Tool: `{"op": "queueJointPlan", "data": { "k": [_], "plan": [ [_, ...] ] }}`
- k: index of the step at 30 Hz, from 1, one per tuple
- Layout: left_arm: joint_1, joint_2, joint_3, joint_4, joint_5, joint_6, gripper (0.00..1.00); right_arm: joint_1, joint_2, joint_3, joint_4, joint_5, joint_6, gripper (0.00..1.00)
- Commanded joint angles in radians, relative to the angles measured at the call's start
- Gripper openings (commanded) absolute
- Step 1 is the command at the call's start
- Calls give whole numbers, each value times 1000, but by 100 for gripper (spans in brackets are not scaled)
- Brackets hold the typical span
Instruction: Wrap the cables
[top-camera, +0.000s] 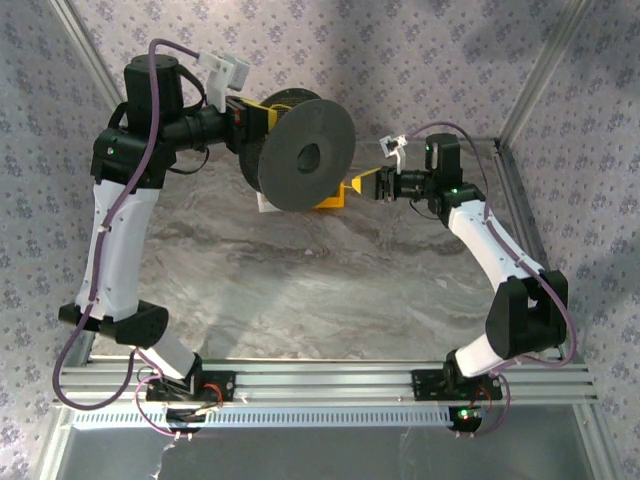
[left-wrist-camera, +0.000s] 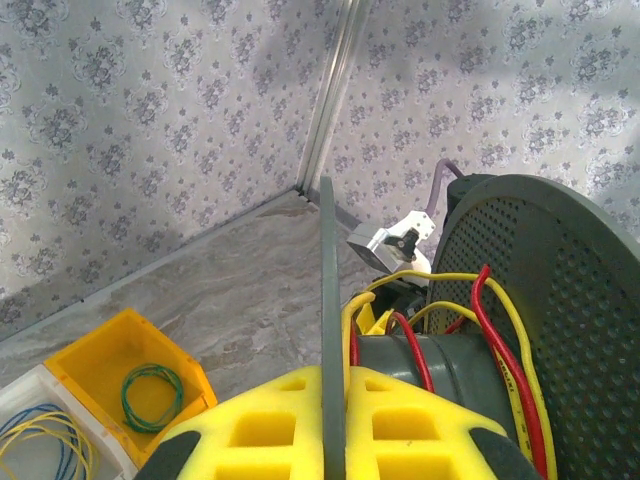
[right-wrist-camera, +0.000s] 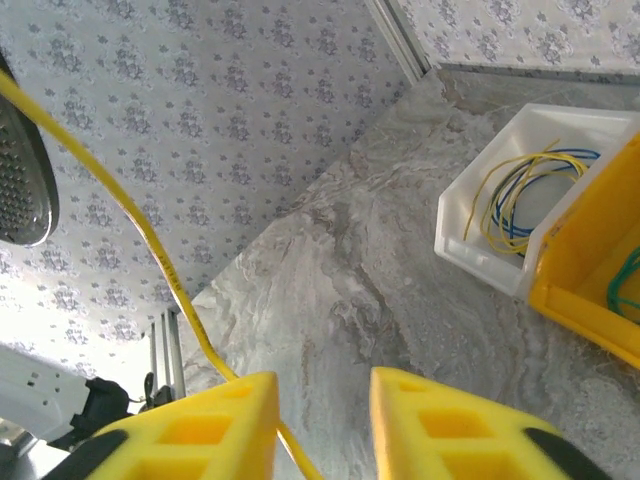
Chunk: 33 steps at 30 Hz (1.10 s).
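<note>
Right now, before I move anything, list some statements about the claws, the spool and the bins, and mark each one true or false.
1. The left claw is clamped on a flange of the spool. True.
2. The yellow bin holds a red coil. False: the coil in it is green.
3. A yellow cable passes between the fingers of the right claw. True.
4. The white bin holds only green wires. False: its wires are yellow and blue.
5. The spool's hub carries red and yellow cables. True.
</note>
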Motion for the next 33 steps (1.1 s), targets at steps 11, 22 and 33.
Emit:
{"op": "queueJointPlan", "data": {
  "k": [11,22,33],
  "plan": [
    [10,-33,-11,173,-4,-88,0,5,-31,8,-41,68,-43,0],
    [21,275,267,149,-585,-315,0,265,-221,2,-327,395,-255,0],
    [-113,487,325,-4,-890,-128,0,542,-178,380,-546,493,-377,0]
  ]
}}
